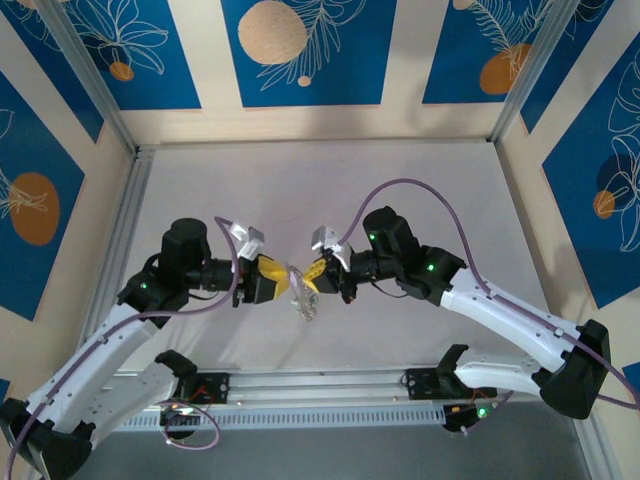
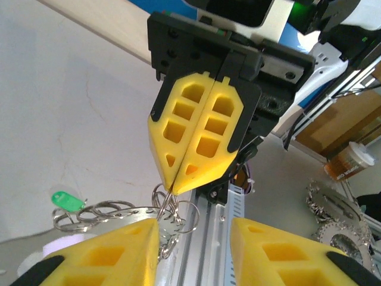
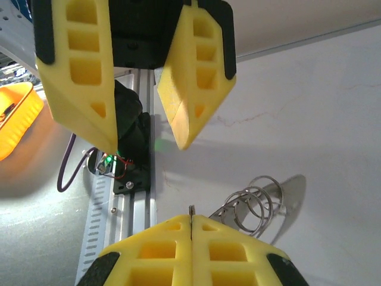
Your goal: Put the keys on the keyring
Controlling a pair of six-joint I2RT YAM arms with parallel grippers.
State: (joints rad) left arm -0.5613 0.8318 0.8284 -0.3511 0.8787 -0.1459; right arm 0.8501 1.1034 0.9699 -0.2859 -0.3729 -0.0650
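My right gripper (image 3: 191, 215) is shut on a thin silvery wire of the keyring (image 2: 162, 202), whose edge pokes out between the fingertips. Several small wire rings (image 3: 256, 205) and grey keys (image 2: 164, 229) dangle from that pinch above the table. A green tag (image 2: 66, 199) shows at the far end of the cluster. My left gripper (image 2: 193, 221) faces the right one tip to tip, open, its fingers clear of the hanging keys. From above, the left gripper (image 1: 285, 278) and the right gripper (image 1: 312, 275) meet over the table's near middle, the bunch of keys (image 1: 306, 302) hanging below them.
An aluminium rail (image 1: 320, 385) with both arm bases runs along the near table edge. Purple cables (image 1: 420, 190) loop above the arms. Metal frame posts (image 1: 125, 215) border the white table (image 1: 320, 190) left and right.
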